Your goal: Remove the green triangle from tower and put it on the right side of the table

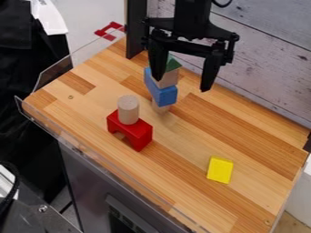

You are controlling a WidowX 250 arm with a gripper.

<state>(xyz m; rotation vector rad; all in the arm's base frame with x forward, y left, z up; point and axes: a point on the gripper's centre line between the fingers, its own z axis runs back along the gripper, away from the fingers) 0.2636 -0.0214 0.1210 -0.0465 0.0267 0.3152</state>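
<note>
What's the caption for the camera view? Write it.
Open hand at the tower topped by a green triangle, red arch and yellow block set apart.

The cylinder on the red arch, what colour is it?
The cylinder is pale wood, clearest in the camera view.

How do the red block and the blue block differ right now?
The red block rests directly on the tabletop, while the blue block is raised on a wooden piece. The red block has a cut-out underneath; the blue block shows none from here. The red block carries an upright wooden cylinder, the blue block a wooden block with the green triangle above. Both support something.
</note>
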